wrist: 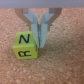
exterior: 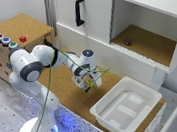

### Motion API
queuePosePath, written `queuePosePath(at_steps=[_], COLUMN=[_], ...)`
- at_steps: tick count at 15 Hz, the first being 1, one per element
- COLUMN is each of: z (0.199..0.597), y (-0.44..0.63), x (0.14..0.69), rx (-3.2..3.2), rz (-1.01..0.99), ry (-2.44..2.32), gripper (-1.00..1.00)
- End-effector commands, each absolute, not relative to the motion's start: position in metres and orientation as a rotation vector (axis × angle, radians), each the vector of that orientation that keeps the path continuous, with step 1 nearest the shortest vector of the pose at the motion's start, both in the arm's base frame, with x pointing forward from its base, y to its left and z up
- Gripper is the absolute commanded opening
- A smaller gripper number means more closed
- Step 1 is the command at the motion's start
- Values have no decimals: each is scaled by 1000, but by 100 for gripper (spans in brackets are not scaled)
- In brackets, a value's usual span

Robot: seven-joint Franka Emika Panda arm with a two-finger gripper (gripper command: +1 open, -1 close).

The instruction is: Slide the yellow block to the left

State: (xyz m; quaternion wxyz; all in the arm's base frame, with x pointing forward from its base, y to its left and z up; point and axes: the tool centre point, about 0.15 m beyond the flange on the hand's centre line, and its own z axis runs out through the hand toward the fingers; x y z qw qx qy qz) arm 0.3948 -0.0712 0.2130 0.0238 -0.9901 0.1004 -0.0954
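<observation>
Although the gripper (wrist: 41,34) has its fingers drawn close together with nothing between them, one fingertip sits against the side of the yellow block (wrist: 26,46), which rests on the cork surface (wrist: 65,65) beside it, so the push looks set up; how far the block has yet to travel cannot be judged. From the exterior view the block is only a yellow speck under the gripper (exterior: 91,84), near the white tray (exterior: 103,113), and whether the finger truly touches stays uncertain
</observation>
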Motion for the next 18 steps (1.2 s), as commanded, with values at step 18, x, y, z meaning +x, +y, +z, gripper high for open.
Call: queuePosePath(at_steps=[18], z=[212], y=[57], x=[455], rx=[-2993], rz=[-100], ry=[194], gripper=[-100])
